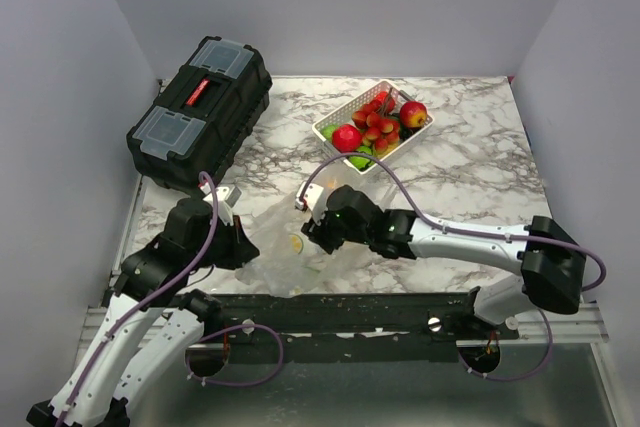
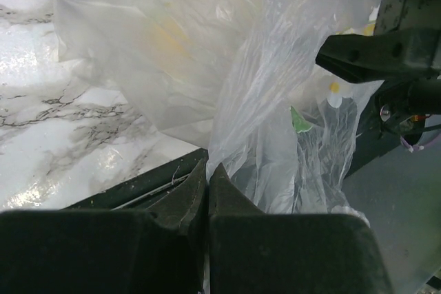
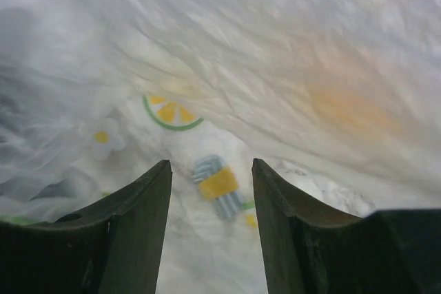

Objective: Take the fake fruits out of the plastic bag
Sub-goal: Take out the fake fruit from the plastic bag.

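The clear plastic bag (image 1: 283, 252) lies crumpled near the table's front edge between both arms. My left gripper (image 2: 208, 167) is shut on a fold of the plastic bag (image 2: 269, 87) at its edge, low at the left (image 1: 244, 247). My right gripper (image 1: 313, 235) reaches over the bag from the right. Its jaws (image 3: 210, 164) stand half apart over the bag's white film (image 3: 275, 60), which is printed with a lemon slice and a flower. Nothing shows pinched between them. A yellowish fake fruit (image 1: 295, 243) shows through the plastic, and an orange blur (image 3: 351, 108) lies behind the film.
A white slotted basket (image 1: 330, 119) at the back centre holds red, green and yellow toy fruits (image 1: 380, 122). A black toolbox (image 1: 200, 112) stands at the back left. Grey walls close in the marble table on three sides.
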`<state>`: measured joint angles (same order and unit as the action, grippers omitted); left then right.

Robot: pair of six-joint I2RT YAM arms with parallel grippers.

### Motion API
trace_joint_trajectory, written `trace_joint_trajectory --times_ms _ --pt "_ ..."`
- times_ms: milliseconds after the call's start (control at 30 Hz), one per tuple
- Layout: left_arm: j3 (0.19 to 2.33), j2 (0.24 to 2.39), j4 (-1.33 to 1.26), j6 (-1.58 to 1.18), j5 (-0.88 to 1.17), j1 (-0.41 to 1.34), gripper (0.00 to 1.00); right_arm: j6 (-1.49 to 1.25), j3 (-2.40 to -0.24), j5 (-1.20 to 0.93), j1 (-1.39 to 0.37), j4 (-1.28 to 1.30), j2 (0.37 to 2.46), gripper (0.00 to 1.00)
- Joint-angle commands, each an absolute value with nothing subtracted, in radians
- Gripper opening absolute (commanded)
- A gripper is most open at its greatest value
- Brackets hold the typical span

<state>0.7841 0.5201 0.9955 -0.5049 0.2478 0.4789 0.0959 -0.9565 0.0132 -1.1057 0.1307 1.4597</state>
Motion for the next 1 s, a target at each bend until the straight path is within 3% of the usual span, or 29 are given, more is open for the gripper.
trace_joint_trajectory --times_ms 0,200,367,500,567,800,967 --pt "0.783 0.496 0.992 -0.506 0.240 0.474 0.00 0.122 -0.874 0.264 -1.115 -0.140 1.488 0.53" --pt "0.800 0.466 0.986 -0.509 0.232 0.473 0.00 0.117 -0.785 0.362 -1.114 -0.453 1.519 0.67" --pt "0.803 0.458 0.949 -0.512 0.264 0.473 0.00 -0.120 -0.871 0.520 -1.114 -0.486 1.619 0.68" --pt "0.790 0.462 0.908 -0.515 0.321 0.474 0.00 -0.309 -0.869 0.626 -1.114 -0.538 1.665 0.73" --pt "0.784 0.470 0.893 -0.514 0.341 0.474 0.00 -0.365 -0.859 0.673 -1.114 -0.592 1.700 0.80" --pt "0.784 0.496 0.878 -0.505 0.381 0.474 0.00 -0.376 -0.930 0.688 -1.112 -0.731 1.874 1.00" --pt "0.772 0.502 0.866 -0.519 0.382 0.474 0.00 -0.326 -0.996 0.731 -1.112 -0.809 1.991 1.00"
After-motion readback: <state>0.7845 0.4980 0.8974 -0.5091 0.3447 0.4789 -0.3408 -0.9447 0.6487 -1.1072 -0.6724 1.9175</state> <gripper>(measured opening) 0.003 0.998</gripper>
